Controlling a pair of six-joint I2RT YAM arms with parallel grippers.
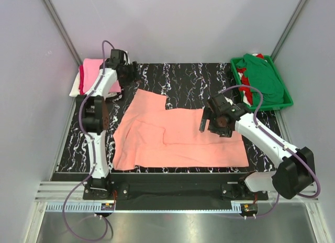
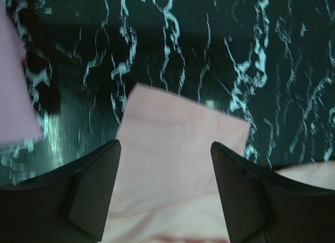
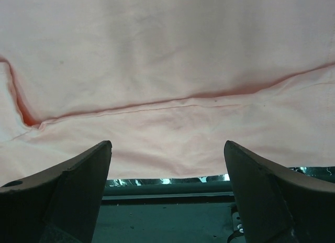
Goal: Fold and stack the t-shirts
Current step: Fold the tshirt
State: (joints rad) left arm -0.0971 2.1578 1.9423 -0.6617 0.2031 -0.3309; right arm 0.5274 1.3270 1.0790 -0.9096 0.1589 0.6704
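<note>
Hovering with fingers spread, left gripper (image 2: pixel 165 148) sits over salmon shirt (image 2: pixel 180 125) sleeve corner on marbled table (image 2: pixel 272 54), nothing gripped. Right gripper (image 3: pixel 167 148) also spread; its wrist view shows creased fold and near hem. Overhead view shows shirt flat mid-table, pink folded stack (image 1: pixel 90 73) far left, and green shirt (image 1: pixel 264 78) in tray (image 1: pixel 287 102) far right.

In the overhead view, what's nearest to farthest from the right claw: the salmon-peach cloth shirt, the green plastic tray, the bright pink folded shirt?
From the right gripper:
1. Salmon-peach cloth shirt, spread directly under it.
2. Green plastic tray, far right corner.
3. Bright pink folded shirt, far left corner.
</note>
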